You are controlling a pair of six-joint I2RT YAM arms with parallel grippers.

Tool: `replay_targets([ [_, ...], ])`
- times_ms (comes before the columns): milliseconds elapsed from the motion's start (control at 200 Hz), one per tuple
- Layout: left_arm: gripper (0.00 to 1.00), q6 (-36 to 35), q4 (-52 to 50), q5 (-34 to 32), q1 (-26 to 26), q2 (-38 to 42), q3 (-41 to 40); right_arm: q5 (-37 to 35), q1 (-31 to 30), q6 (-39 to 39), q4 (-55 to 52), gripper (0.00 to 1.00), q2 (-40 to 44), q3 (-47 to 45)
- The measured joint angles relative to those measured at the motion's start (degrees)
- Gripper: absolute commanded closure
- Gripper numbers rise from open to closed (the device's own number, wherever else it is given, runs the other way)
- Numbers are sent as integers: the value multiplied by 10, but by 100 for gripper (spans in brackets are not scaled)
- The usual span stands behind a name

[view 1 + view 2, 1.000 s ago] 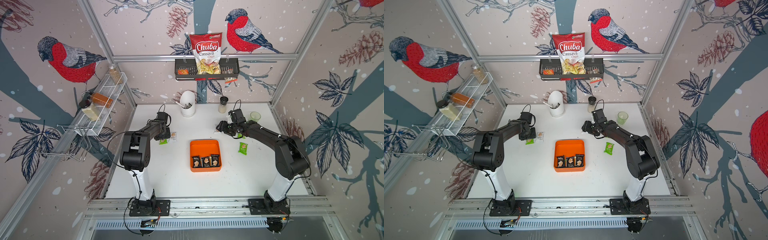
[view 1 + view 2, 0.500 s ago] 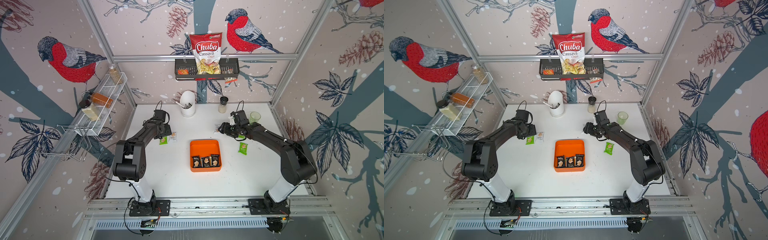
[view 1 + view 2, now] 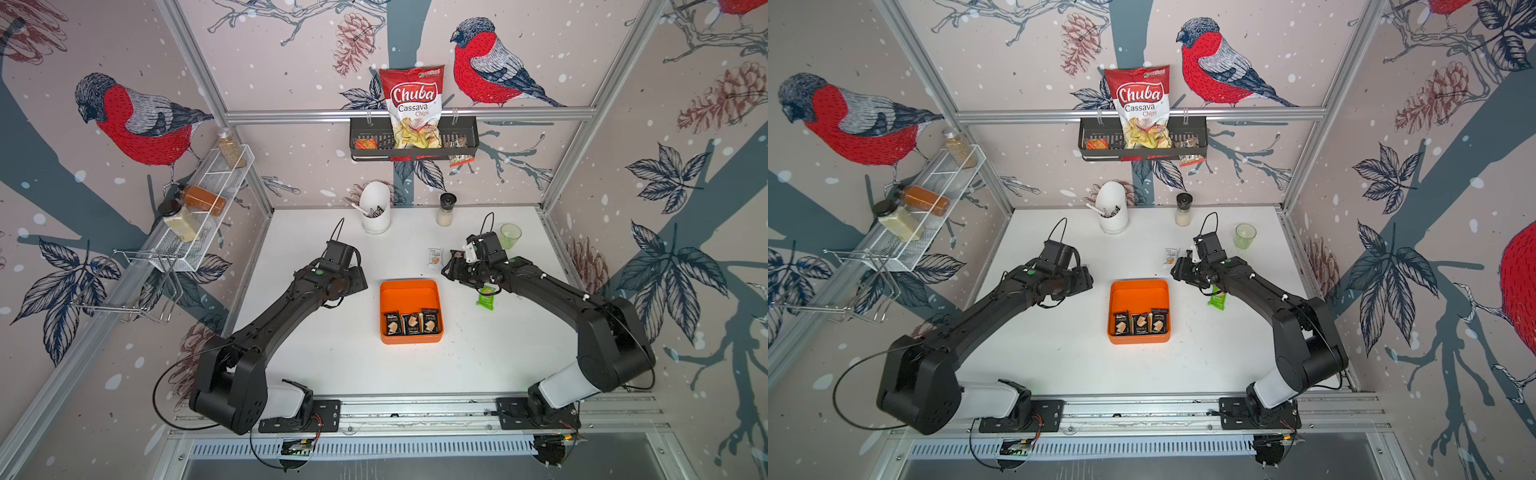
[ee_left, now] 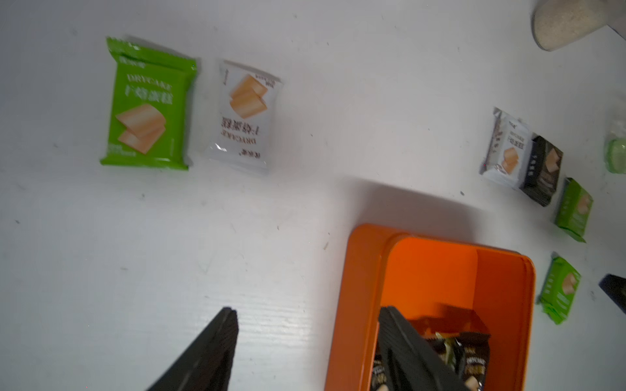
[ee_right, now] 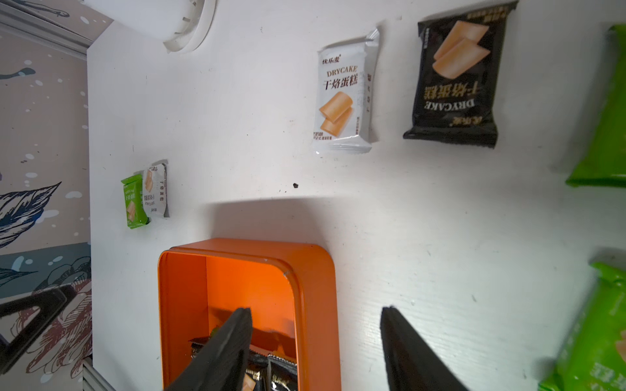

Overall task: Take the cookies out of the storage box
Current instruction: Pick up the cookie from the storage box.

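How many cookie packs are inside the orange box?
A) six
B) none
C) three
C: in both top views, three black packets lie side by side at one end of the orange box; the rest of its floor is bare.

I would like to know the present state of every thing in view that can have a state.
orange storage box, holds three black cookie packets, rest bare
white cookie packet, outside the box, lying flat
left gripper, open, holding nothing
right gripper, open, holding nothing
green cup, upright
spice shaker, upright, cap on
Chuba chips bag, upright in black wall basket
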State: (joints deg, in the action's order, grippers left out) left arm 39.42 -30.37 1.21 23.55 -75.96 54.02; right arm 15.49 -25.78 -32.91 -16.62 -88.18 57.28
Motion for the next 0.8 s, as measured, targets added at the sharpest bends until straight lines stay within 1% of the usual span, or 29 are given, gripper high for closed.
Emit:
replay_targets([
  [180, 30, 78, 2, -10, 78, 55, -42, 3, -3, 0, 1, 34, 41, -35],
  [360, 30, 133, 6, -31, 153, 56, -44, 4, -3, 11, 0, 34, 63, -46],
  [520, 30, 159, 6, -57, 206, 20, -27, 11, 2, 17, -1, 34, 68, -46],
  [610, 30, 162, 5, -70, 231, -7, -13, 14, 8, 28, -3, 34, 70, -46],
  [800, 30, 167, -13, -93, 268, -71, 20, 17, 27, 34, -6, 34, 76, -46],
])
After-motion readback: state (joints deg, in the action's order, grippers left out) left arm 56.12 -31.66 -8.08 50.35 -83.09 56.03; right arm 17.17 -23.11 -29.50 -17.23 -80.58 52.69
